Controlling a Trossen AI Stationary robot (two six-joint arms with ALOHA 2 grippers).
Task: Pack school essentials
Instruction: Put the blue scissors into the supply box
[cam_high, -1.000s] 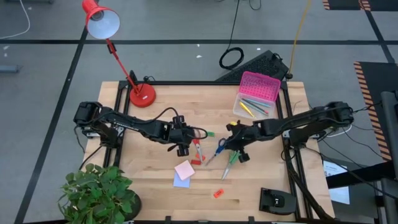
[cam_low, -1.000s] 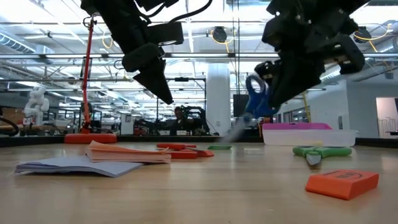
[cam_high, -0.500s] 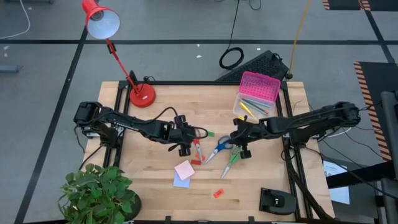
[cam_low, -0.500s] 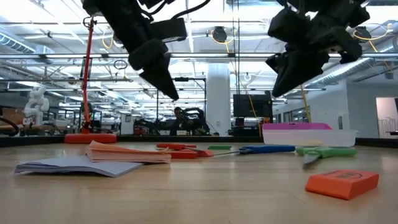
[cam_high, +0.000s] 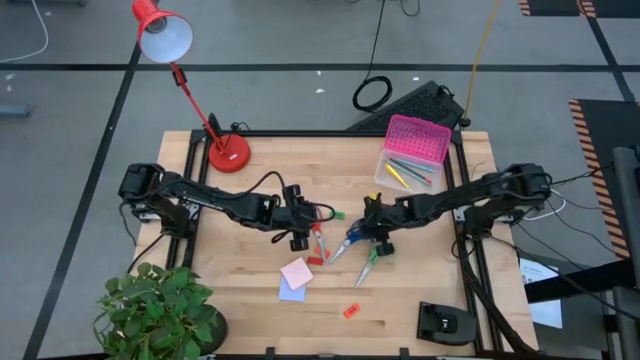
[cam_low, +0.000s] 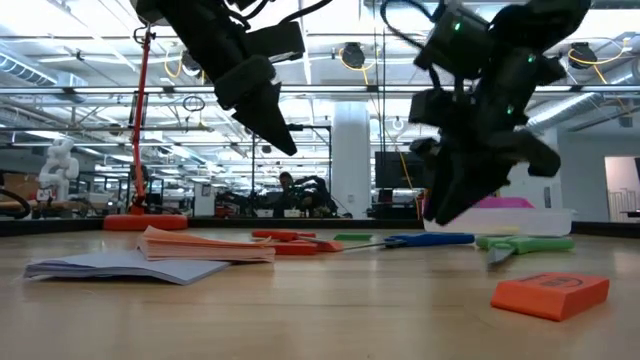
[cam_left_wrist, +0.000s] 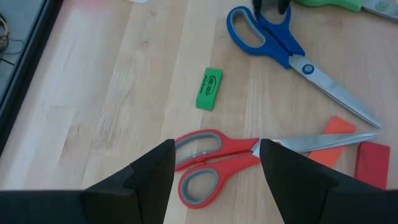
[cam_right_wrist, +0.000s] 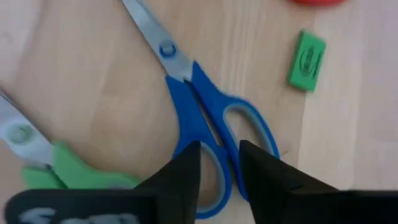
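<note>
Blue-handled scissors lie flat on the wooden table directly beneath the right gripper, whose fingers stand a little apart, straddling one handle loop without yet pinching it (in the low view the blades rest flat on the wood). Just beside that claw, on its outer side, lie the green scissors; a green eraser sits ahead of it, between the two claws. Opposite, the left gripper hovers with fingers spread over the red scissors, which lie partly across a red pad or eraser. To do this pick well, I judge the right claw should come straight down so that both fingertips bracket the loop's rim or the neck near the pivot, close firmly, then lift level so the blades do not swing into the green pair. Farther off, beyond the right claw toward the table's corner, waits the clear box with its pink lid, already holding pens. Pink sticky notes and an orange eraser lie well apart, nearer the table's front edge.
</note>
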